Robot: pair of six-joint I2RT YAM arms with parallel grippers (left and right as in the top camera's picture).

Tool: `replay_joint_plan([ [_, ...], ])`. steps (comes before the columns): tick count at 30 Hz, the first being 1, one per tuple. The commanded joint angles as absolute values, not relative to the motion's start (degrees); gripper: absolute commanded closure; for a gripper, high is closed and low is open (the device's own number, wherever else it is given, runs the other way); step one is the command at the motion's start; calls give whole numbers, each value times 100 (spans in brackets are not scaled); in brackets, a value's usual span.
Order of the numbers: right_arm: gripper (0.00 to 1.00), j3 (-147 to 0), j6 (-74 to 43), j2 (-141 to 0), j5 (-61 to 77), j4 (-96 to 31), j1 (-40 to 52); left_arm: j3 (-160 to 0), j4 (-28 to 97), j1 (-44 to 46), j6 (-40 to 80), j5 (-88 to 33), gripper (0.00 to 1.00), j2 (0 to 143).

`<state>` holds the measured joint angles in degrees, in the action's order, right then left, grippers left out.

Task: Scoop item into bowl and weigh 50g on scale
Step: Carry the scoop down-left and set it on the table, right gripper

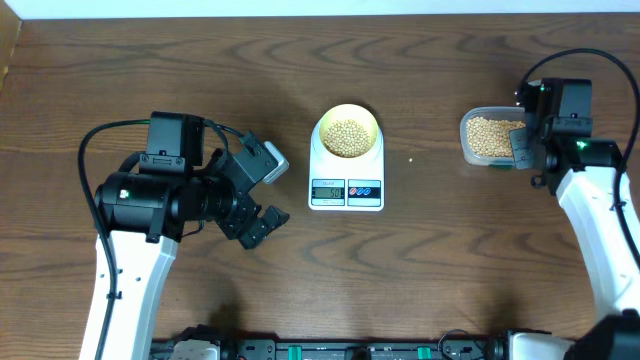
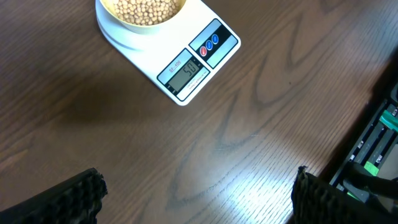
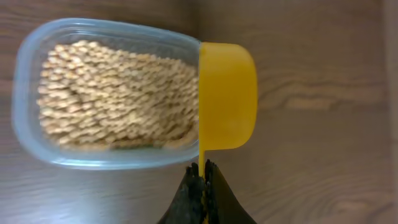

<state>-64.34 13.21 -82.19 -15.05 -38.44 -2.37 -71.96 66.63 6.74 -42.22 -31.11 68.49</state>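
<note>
Overhead, tan beans (image 1: 347, 138) in bowl (image 1: 320, 129) on scale (image 1: 346, 203), left tool (image 1: 262, 222) gaping, right tool (image 3: 203, 173) pinching scoop (image 3: 227, 96)

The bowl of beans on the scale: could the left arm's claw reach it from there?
Probably yes. The left claw is open and empty, and only bare table lies between it and the bowl on the scale.

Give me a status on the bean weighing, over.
Left hand open, clear of scale. Right hand shut on yellow scoop at tub. Bowl of beans on scale, display reads 50. Nothing blocking.
</note>
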Motion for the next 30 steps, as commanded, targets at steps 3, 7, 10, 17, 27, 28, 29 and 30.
replay_joint_plan([
  [3, 99, -6519, 89, -6978, 2624, -4628, -281, -7205, 6674, 644, -4215, -3076, 2, 6858],
  [7, 99, -6486, 95, -6849, 3140, -6246, -279, -7205, 6674, 644, -4215, -3076, 2, 6858],
  [10, 99, -6176, 416, -6862, 3015, -7050, -281, -7205, 6674, 644, -4215, -3079, 2, 6858],
  [17, 99, -4077, 434, -6862, 4300, -5507, -523, -7205, 6674, 644, -4215, -3076, 2, 6858],
  [27, 99, -1959, 174, -6862, 6088, -3323, -1553, -7205, 6674, 644, -4215, -3079, 2, 6858],
  [28, 99, -1938, 172, -6862, 6042, -3326, -1610, -7205, 6674, 644, -4215, -3079, 2, 6858],
  [29, 97, -1920, 172, -6862, 5992, -3343, -1682, -7205, 6674, 644, -4215, -3079, 2, 6858],
  [30, 92, -1916, 169, -6862, 5992, -3343, -1699, -7205, 6674, 644, -4215, -3079, 2, 6858],
])
